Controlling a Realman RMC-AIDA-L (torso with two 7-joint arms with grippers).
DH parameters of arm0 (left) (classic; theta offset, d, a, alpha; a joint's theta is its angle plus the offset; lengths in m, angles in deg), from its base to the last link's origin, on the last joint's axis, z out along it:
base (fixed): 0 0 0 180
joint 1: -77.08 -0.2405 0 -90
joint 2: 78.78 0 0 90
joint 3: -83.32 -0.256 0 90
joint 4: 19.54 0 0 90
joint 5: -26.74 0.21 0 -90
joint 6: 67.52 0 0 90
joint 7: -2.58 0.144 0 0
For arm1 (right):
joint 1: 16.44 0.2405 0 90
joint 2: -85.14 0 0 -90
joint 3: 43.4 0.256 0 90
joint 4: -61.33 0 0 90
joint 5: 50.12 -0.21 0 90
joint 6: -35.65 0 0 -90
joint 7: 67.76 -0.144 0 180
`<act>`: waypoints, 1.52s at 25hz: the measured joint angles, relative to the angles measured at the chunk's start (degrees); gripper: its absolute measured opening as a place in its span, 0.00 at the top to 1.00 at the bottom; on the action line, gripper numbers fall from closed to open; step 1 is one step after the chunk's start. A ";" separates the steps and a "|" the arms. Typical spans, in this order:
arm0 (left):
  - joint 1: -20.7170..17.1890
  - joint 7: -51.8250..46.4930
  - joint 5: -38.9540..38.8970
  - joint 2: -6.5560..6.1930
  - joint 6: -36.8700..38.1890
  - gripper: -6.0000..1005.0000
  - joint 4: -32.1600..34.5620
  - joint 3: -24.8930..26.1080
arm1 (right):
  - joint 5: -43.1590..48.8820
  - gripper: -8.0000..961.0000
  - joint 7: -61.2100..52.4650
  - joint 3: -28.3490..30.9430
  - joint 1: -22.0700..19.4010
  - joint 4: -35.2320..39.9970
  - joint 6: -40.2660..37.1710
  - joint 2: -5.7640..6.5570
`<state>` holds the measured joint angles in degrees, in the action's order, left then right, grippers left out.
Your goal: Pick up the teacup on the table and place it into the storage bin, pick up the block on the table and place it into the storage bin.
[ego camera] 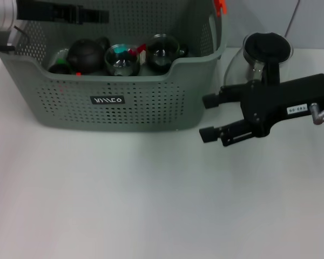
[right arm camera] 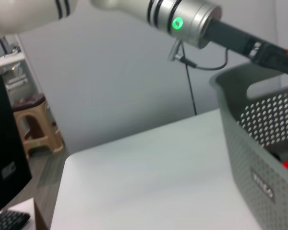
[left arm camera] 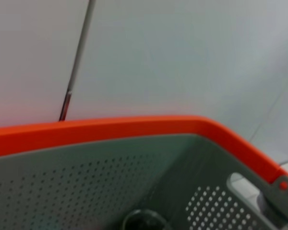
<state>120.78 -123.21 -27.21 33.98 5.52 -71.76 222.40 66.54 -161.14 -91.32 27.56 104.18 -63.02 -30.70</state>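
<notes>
Hovering just beside the storage bin point(ego camera: 119, 91), the right gripper point(ego camera: 210, 116) has its two fingers spread apart with nothing between them, pointing toward the bin's near corner and apart from its wall. Behind that gripper, beside the bin's orange-clipped corner, stands a glass pitcher with a black lid point(ego camera: 262, 51) on the white counter point(ego camera: 151, 205). Inside the bin lie several dark round vessels, among them a glass cup point(ego camera: 122, 58) with green and red pieces showing in it and another glass teacup point(ego camera: 162, 49); which of them is the task's teacup cannot be told for certain, and no loose block shows on the counter. The left gripper point(ego camera: 92, 15) reaches over the bin's far side; whether it is clenched or released cannot be told.

Judging from this, most of the task looks finished. The risk now lies in the right arm: a sweep toward the bin could knock its perforated wall, and a swing back could tip the pitcher.
</notes>
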 joint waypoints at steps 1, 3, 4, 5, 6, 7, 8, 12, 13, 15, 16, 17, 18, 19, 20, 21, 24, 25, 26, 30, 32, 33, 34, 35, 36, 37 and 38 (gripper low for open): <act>-1.24 0.37 -1.62 0.75 0.97 0.66 -2.45 0.23 | -0.30 0.02 0.14 0.51 -0.12 0.00 0.04 0.00; -3.11 1.37 -4.69 1.93 2.46 0.62 -5.84 0.45 | -1.57 0.02 0.23 1.73 -0.37 0.09 0.05 0.09; -4.76 2.59 -7.71 2.91 3.86 0.58 -8.35 0.56 | -2.46 0.02 0.27 2.54 -0.58 0.11 0.07 0.18; -5.93 3.39 -9.78 3.59 4.83 0.53 -9.93 0.59 | -3.42 0.02 0.29 3.37 -0.78 0.09 0.15 0.19; -7.67 4.49 -12.94 4.55 6.25 0.48 -11.97 0.68 | -4.14 0.02 0.32 3.98 -0.94 0.02 0.24 0.18; -9.29 5.28 -16.00 5.31 7.76 0.43 -13.55 0.67 | -5.06 0.02 0.35 4.77 -1.26 -0.12 0.37 0.06; -10.53 5.69 -18.28 5.79 8.91 0.39 -14.39 0.67 | -6.26 0.02 0.48 5.38 -1.71 -0.25 0.48 -0.21; -15.42 8.84 -26.73 6.76 16.76 0.21 -15.04 0.75 | -9.76 0.02 1.13 5.88 -3.28 -0.35 0.50 -1.40; -16.33 9.85 -28.06 6.93 18.14 0.17 -14.82 0.76 | -10.30 0.02 1.41 5.88 -3.63 -0.19 0.42 -1.74; -18.85 12.92 -30.87 7.71 21.03 0.12 -14.42 0.76 | -11.06 0.02 2.01 5.90 -3.97 -0.17 0.37 -2.13; -19.64 13.81 -31.32 8.03 21.71 0.09 -14.37 0.76 | -11.37 0.02 2.25 5.90 -4.06 -0.29 0.35 -2.29; -20.72 14.96 -31.76 8.44 22.60 0.09 -14.32 0.76 | -11.56 0.02 2.42 5.88 -4.11 -0.36 0.33 -2.45; -21.72 16.04 -31.93 8.78 23.60 0.09 -14.23 0.75 | -11.63 0.02 2.49 5.80 -4.11 -0.37 0.28 -2.59; -22.29 16.77 -31.94 8.90 24.32 0.09 -14.09 0.76 | -11.65 0.02 2.51 5.66 -4.11 -0.29 0.23 -2.74; -22.98 17.75 -31.96 9.01 25.35 0.09 -13.82 0.76 | -11.65 0.02 2.51 5.53 -4.10 -0.17 0.20 -2.87; -23.64 18.85 -31.98 9.07 26.64 0.09 -13.46 0.77 | -11.65 0.02 2.51 5.44 -4.07 -0.10 0.03 -2.92; -25.00 21.22 -31.97 9.12 29.36 0.09 -12.82 1.74 | -11.66 0.02 2.51 5.59 -4.05 0.08 -0.88 -2.93; -25.62 22.57 -31.75 9.07 30.33 0.09 -12.21 2.67 | -11.68 0.02 2.54 5.70 -4.07 0.13 -1.27 -2.93; -25.90 23.56 -31.62 8.92 30.88 0.09 -11.46 3.19 | -11.69 0.02 2.75 5.81 -4.14 0.16 -1.57 -2.85; -26.32 28.20 -31.47 7.72 33.84 0.09 -5.87 5.44 | -11.41 0.02 5.51 5.57 -4.71 -0.18 -1.10 -2.66; -26.32 31.12 -31.46 6.74 35.83 0.09 -2.20 6.43 | -10.60 0.02 6.65 5.23 -4.93 -0.36 0.40 -2.85; -26.33 33.25 -31.46 6.14 37.10 0.09 0.21 6.82 | -10.11 0.02 6.99 5.12 -5.00 -0.41 1.11 -3.03; -26.34 34.37 -31.45 5.76 37.69 0.09 1.23 6.93 | -9.57 0.02 7.20 5.06 -5.05 -0.43 1.77 -3.25; -26.37 35.65 -31.34 5.51 38.04 0.09 2.38 7.05 | -9.12 0.02 7.45 4.92 -5.06 -0.44 2.33 -3.47; -26.40 36.55 -31.08 5.35 38.22 0.09 3.24 7.09 | -8.54 0.02 7.75 4.61 -5.05 -0.47 3.01 -3.74; -26.44 37.10 -30.82 5.30 38.29 0.09 3.73 7.10 | -8.17 0.02 7.96 4.19 -4.99 -0.53 3.38 -3.87; -26.52 37.68 -30.06 5.24 38.31 0.09 4.10 7.01 | -7.88 0.02 8.13 3.62 -4.89 -0.63 3.80 -3.95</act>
<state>94.26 -85.53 -57.27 39.22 43.83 -67.66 229.40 58.66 -153.02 -87.71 22.67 103.56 -59.22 -34.65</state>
